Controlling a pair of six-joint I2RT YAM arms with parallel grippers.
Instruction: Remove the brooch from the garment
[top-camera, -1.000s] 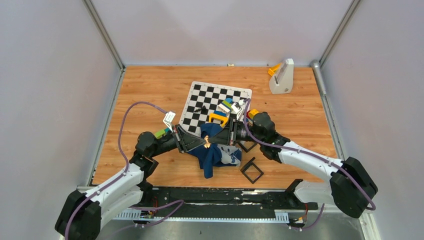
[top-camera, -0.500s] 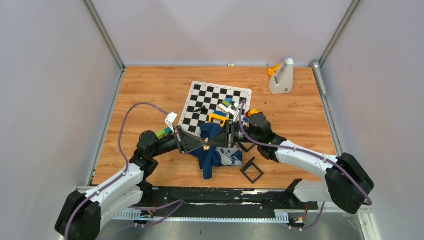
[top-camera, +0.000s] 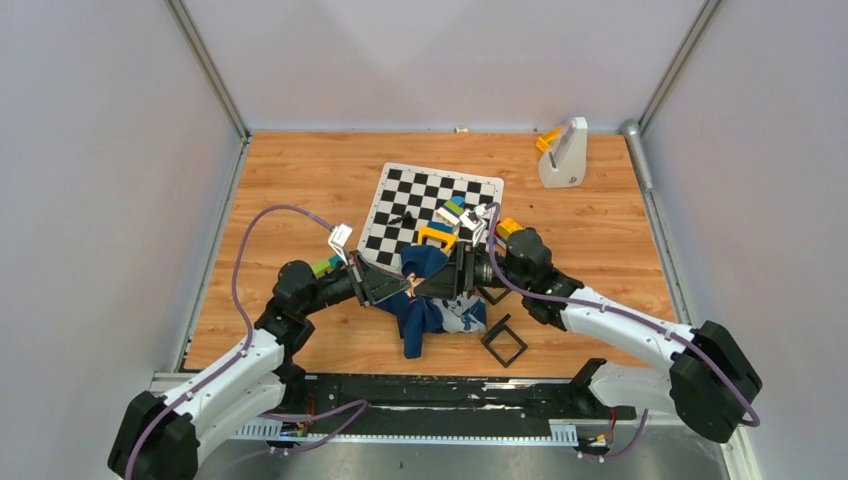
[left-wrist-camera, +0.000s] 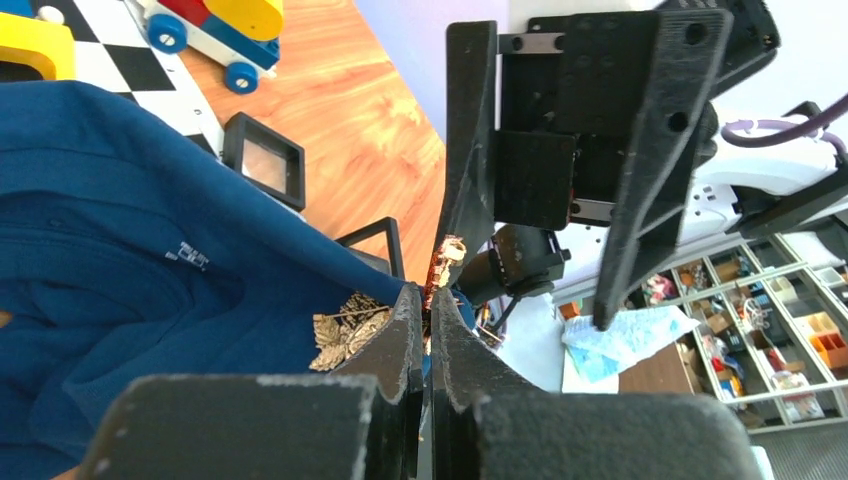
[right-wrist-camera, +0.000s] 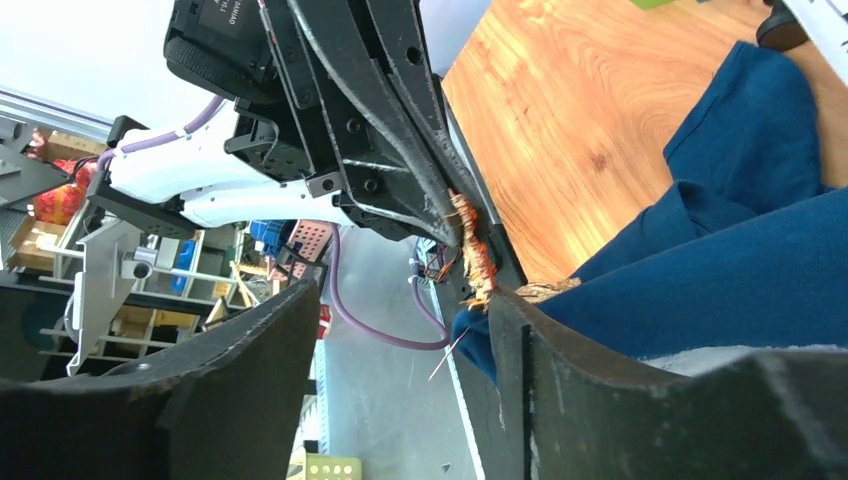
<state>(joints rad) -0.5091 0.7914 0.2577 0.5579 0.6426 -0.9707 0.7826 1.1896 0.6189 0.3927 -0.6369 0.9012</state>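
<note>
Item: the brooch (right-wrist-camera: 470, 250), a tiny orange-red leaf pin, sits at the fingertips of the left tool (left-wrist-camera: 428, 300), in the air above the wooden surface (top-camera: 300, 180) near its centre. Left tool: fingers drawn together with only a sliver between them, pinched on the brooch only. A gold-brown leaf piece (left-wrist-camera: 345, 325) lies on the cloth just beside this tool; whether it is part of the pin cannot be told. A thin needle hangs below the leaf in the right wrist view. Item: the garment (top-camera: 425, 312), a dark navy shirt, is bunched between the two arms, partly lifted near the brooch, its lower part and light printed patch (top-camera: 462, 315) resting on the surface. Right tool (right-wrist-camera: 405, 290): fingers wide apart, facing the left tool head-on, one fingertip touching the cloth just beside the brooch and the other clear of it. Other items: checkered mat (top-camera: 400, 200) beyond the shirt, carrying coloured toy blocks (top-camera: 447, 213) and a yellow arch (top-camera: 437, 236); two black square frames (top-camera: 503, 341) to the right of the shirt; a white stand (top-camera: 563, 153) with an orange part at the far right corner.
</note>
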